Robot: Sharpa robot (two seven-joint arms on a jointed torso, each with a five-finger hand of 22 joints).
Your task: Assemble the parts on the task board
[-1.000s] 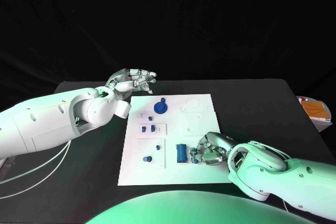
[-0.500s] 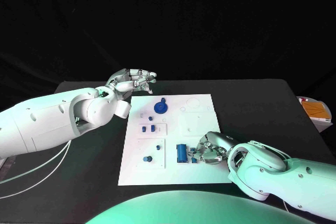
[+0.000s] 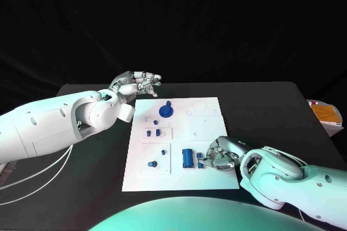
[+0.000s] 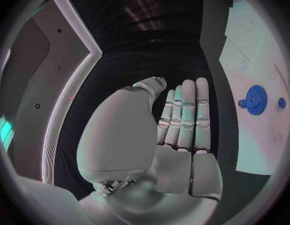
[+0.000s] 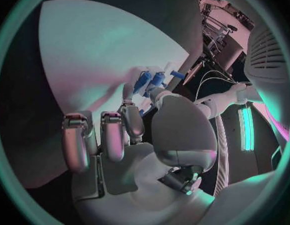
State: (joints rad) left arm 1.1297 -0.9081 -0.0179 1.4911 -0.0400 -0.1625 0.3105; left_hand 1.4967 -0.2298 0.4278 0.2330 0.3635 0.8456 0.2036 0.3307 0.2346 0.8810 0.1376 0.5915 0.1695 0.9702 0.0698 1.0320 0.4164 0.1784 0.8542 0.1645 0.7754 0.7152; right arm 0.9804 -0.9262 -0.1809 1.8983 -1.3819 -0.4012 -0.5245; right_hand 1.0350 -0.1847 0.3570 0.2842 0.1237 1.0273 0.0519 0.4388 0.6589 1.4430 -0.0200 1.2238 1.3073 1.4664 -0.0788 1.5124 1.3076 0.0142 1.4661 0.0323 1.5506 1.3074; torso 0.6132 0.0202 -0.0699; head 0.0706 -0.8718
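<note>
Spanning the scene is a black worktop (image 3: 268, 105) against a dark backdrop, with the white task board (image 3: 206, 136) lying at its middle. Over the far left of the worktop, just beyond the board's far left corner, hovers the left hand (image 3: 137, 82); the left wrist view shows its fingers (image 4: 185, 115) straight and side by side, holding nothing. On the board, from left to right, sit a small blue knob (image 3: 152, 164) near the front, a blue gear (image 3: 166, 110) at the far end, and a blue cylinder (image 3: 187, 157) near the front, lying lengthwise. An orange and white box (image 3: 324, 112) sits beyond the worktop's right edge. Just right of the cylinder, the right hand (image 3: 220, 156) hovers over the board's near right part. The right wrist view shows what the head view hides: its fingertips (image 5: 129, 92) curl down above small blue parts (image 5: 148, 80) on the board, though a firm grip cannot be told.
</note>
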